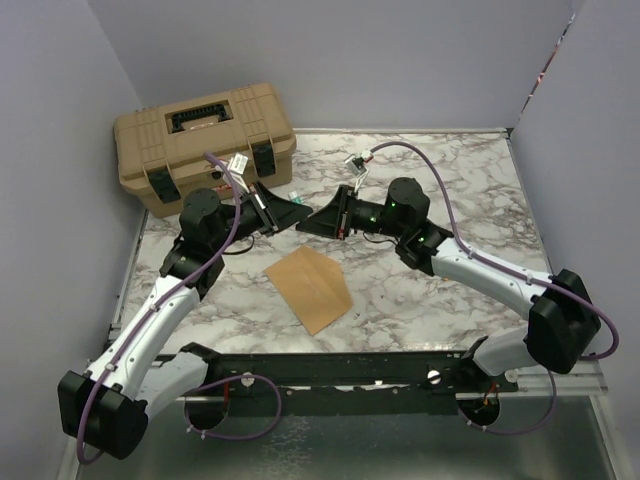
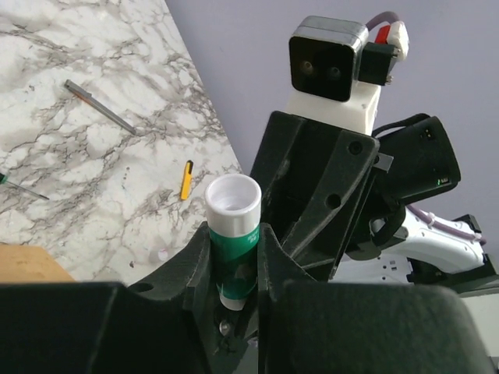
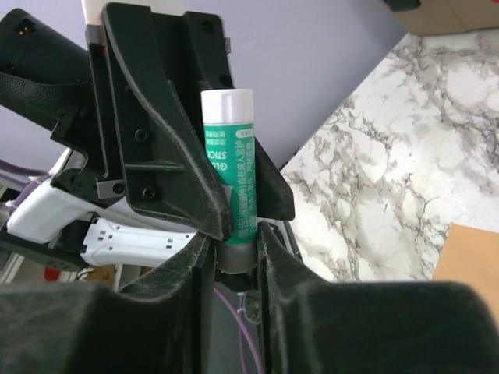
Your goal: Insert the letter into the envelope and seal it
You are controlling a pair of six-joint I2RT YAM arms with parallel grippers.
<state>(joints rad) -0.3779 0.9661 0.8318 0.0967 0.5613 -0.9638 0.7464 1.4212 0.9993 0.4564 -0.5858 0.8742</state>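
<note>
The brown envelope lies flat on the marble table, in front of both grippers; a corner of it shows in the left wrist view and the right wrist view. The letter is hidden or out of view. Above the table my two grippers meet tip to tip on a green glue stick with white ends. My left gripper is shut on its green body. My right gripper is slightly open at the stick's pale end nearest it.
A tan toolbox stands at the back left, close behind the left gripper. A grey pen, a small yellow item and a thin green-tipped tool lie on the marble. Walls enclose three sides; a black rail runs along the near edge.
</note>
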